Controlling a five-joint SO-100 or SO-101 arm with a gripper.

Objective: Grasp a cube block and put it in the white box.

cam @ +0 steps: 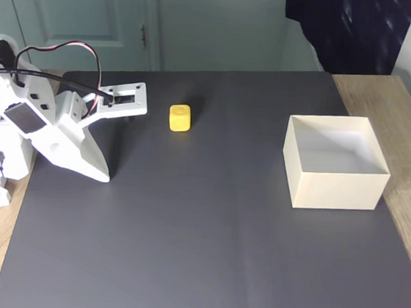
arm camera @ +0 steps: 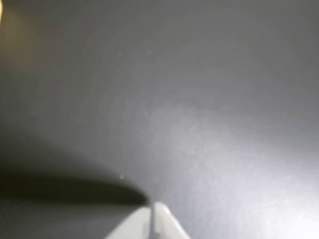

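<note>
From where I stand, the nearest stretch of the dark grey mat lies bare, a faint crease running up its middle. Further in, on the right in the fixed view, sits the white box — square, open-topped, thin-walled, its inside paler than its outer faces. It rests wholly on the mat, with its right side close to the mat's edge.

On the left in the fixed view, the white arm is folded low, red and black wires looping above it. Its gripper points down at the mat, the tip resting on or just above the surface; I cannot tell which. In the wrist view, the gripper shows as two pale fingertips at the bottom edge with only a thin dark line between them — the jaws are closed together with nothing held. The rest of that view is blurred grey mat with a dark shadow to the left.

Beyond the gripper and to its right in the fixed view, the cube block sits alone on the mat, small and yellow, well apart from the box and free of the arm.

At the back stand a pale door and a dark cloth hanging at the upper right.
</note>
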